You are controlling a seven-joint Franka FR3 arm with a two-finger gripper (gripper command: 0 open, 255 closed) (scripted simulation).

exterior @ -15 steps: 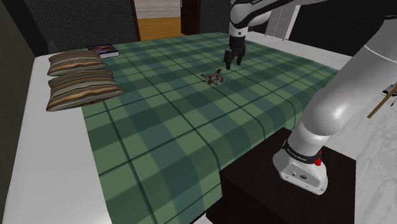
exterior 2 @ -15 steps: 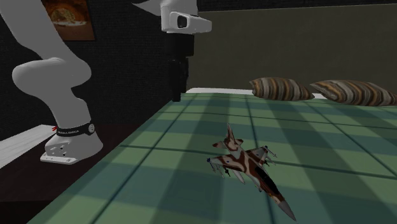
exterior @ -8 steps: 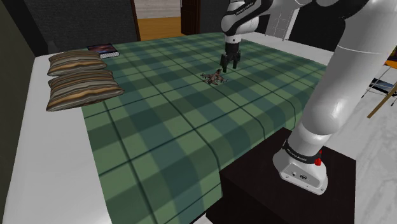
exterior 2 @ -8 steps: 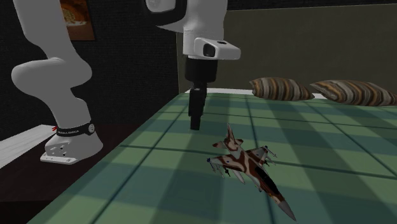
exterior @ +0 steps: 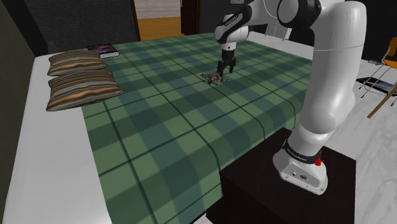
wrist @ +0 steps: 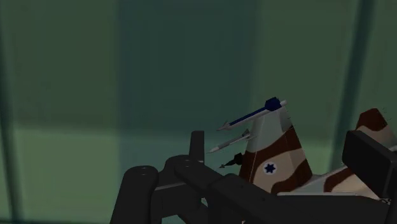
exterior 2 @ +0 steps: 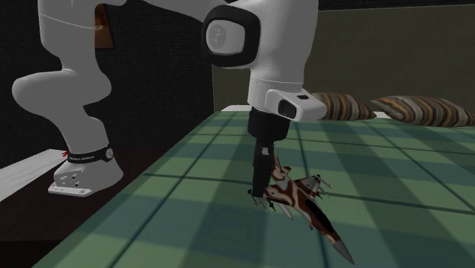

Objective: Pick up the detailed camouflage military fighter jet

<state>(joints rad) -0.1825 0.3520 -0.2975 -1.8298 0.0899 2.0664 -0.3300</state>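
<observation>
Now the all-black two-finger end effector [exterior: 224, 69] hangs released, jaws apart, with the brown-and-cream camouflage toy fighter jet [exterior 2: 293, 196] just beneath it on the green plaid bed [exterior: 159, 121]. It is apparently lined up to straddle the jet's tail end.

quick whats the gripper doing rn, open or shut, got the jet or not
gripper: open, holding nothing; it is down at the camouflage jet, which is not clasped.
</observation>
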